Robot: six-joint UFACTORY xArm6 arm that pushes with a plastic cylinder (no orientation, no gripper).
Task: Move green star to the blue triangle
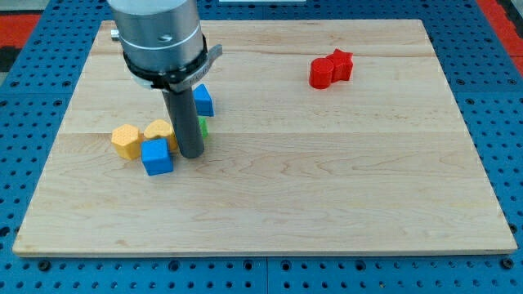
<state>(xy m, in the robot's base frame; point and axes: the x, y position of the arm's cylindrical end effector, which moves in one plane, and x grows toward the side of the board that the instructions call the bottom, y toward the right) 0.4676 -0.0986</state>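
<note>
1. A yellow hexagonal wooden block (124, 140) lies at the frame's left on the pale wooden desk (327, 180), touching a yellow heart-like block (158, 131).
2. A blue cube (157, 156) sits just below them.
3. My tip (191, 153), a plain rod without fingers, stands beside the cube, hiding most of the green star (203, 126).
4. The blue triangle block (203, 100) is just above it.
5. A red block (331, 69) lies upper right, well apart.
</note>
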